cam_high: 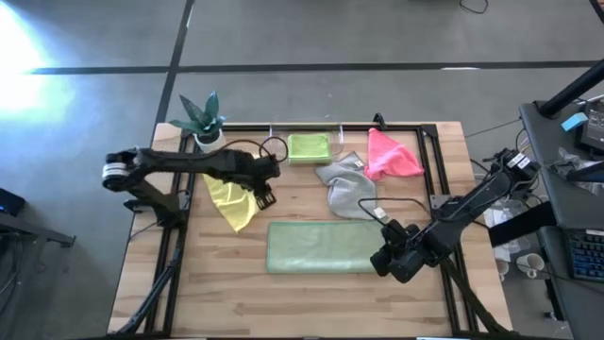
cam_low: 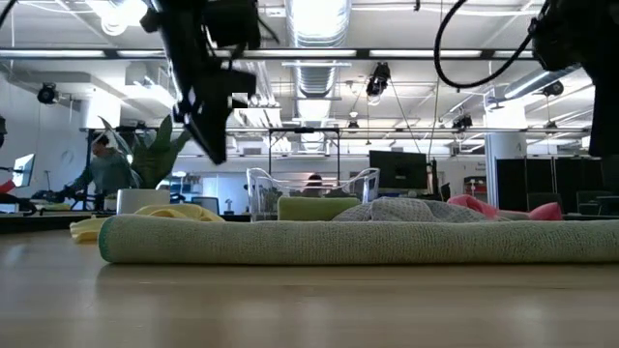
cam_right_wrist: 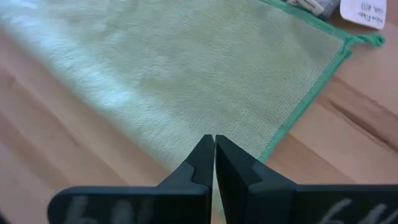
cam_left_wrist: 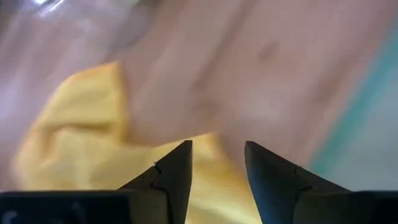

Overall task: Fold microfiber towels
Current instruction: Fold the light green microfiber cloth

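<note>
A pale sage green towel (cam_high: 321,247) lies flat on the table as a long folded rectangle, near the front middle (cam_low: 358,242). My right gripper (cam_high: 381,254) is shut and hovers over the towel's right end (cam_right_wrist: 186,68) without touching it. A crumpled yellow towel (cam_high: 229,200) lies at the left. My left gripper (cam_high: 263,195) hangs open and empty above its right edge (cam_left_wrist: 74,143), well clear of the table (cam_low: 215,145). A grey towel (cam_high: 344,187) and a pink towel (cam_high: 392,156) lie crumpled at the back right. A lime green towel (cam_high: 308,146) rests in the clear tray (cam_low: 261,188).
A potted plant (cam_high: 200,115) stands at the table's far left corner. A dark metal frame (cam_high: 439,161) runs along the table's sides and back. Bare wood (cam_high: 283,302) shows in front of the sage towel. A person (cam_low: 102,169) is in the room beyond the table.
</note>
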Robot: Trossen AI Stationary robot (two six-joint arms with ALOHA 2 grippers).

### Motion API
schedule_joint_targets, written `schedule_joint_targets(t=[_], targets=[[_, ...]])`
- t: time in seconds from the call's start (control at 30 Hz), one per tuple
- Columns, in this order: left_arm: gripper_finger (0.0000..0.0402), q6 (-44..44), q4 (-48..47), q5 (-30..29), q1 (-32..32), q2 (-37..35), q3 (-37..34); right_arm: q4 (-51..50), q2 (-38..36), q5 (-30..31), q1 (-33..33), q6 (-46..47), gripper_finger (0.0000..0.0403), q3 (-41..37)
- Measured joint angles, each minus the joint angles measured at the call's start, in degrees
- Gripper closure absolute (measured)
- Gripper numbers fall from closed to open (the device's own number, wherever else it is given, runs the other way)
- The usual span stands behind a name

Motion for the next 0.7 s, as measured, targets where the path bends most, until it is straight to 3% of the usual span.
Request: schedule_joint_targets(t=[0.23, 0.4, 0.7], targets=[[0.0269, -1.47, 11.53, 1.93, -9.39, -1.45, -0.10, 0.36, 6.66, -0.01, 0.00, 6.71, 0.0394, 0.04], [0.0269, -5.58, 17.73, 2.04, -15.34, 2.68, -0.10, 1.89, 10.61, -0.41, 0.00, 8.31, 0.0394, 0.28], [0.0269, -14.91, 20.22, 2.15, -22.56, 11.82, -0.12, 4.06, 14.12, -0.49, 0.00, 7.91, 0.0394, 0.31]])
